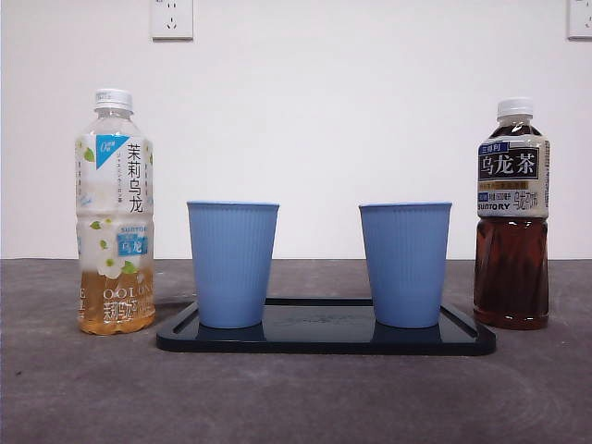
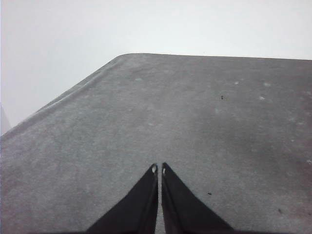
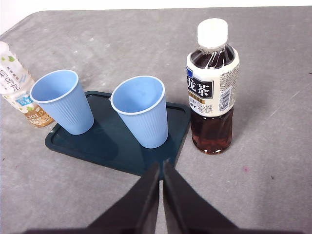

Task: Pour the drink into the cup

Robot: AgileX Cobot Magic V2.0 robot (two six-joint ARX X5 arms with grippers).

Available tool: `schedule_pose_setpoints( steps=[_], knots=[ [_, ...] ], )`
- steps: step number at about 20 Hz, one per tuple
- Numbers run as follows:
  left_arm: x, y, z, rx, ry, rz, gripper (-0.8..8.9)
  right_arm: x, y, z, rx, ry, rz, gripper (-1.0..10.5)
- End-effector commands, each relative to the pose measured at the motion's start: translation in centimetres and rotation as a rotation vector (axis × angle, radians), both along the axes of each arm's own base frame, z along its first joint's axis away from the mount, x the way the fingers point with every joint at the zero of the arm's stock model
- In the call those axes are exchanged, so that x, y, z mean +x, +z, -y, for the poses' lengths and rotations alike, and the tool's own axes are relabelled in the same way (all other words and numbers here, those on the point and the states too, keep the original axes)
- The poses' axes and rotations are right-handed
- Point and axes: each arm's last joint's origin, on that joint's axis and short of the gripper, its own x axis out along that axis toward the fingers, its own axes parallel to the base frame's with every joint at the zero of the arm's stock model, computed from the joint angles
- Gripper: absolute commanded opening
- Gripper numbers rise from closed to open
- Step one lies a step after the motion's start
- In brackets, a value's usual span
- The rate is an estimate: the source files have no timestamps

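Two blue ribbed cups [image 1: 232, 264] [image 1: 405, 264] stand upright on a dark tray [image 1: 324, 339]; both look empty in the right wrist view [image 3: 63, 100] [image 3: 142, 110]. A capped dark oolong tea bottle [image 1: 511, 217] stands right of the tray, also in the right wrist view [image 3: 211, 87]. A capped jasmine tea bottle [image 1: 115, 217], holding a little pale tea, stands left of the tray. My right gripper [image 3: 160, 165] is shut and empty, held high, short of the tray. My left gripper [image 2: 158, 168] is shut and empty over bare table.
The grey table top [image 1: 296, 398] runs around the tray. Its rounded corner and edge show in the left wrist view [image 2: 122, 56]. A white wall with two sockets [image 1: 171, 18] stands behind.
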Motion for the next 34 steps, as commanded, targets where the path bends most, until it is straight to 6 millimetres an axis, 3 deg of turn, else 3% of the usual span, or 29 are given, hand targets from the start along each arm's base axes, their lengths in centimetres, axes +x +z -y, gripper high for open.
schedule_pose_setpoints(
  steps=[1,7,12,16,20,28,34],
  knots=[
    [0.1,-0.6,0.0,0.008,0.003,-0.016,0.11,-0.1,0.5,0.0,0.014,0.000,0.018,0.1],
    [0.1,-0.6,0.0,0.008,0.003,-0.016,0.11,-0.1,0.6,0.0,-0.006,0.009,0.032,0.1],
    [0.1,-0.6,0.0,0.008,0.003,-0.015,0.11,-0.1,0.7,1.3,-0.104,-0.152,0.265,0.1],
    [0.1,-0.6,0.0,0.008,0.003,-0.015,0.11,0.9,-2.6,2.1,-0.106,-0.297,0.472,0.1],
    [0.1,-0.6,0.0,0.008,0.003,-0.015,0.11,1.8,-6.1,2.5,-0.101,-0.364,0.569,0.1],
    [0.1,-0.6,0.0,0.008,0.003,-0.015,0.11,2.6,-10.3,2.9,-0.116,-0.453,0.571,0.1],
    [0.1,-0.6,0.0,0.008,0.003,-0.015,0.11,2.9,-12.0,3.1,-0.145,-0.508,0.500,0.1]
  ],
)
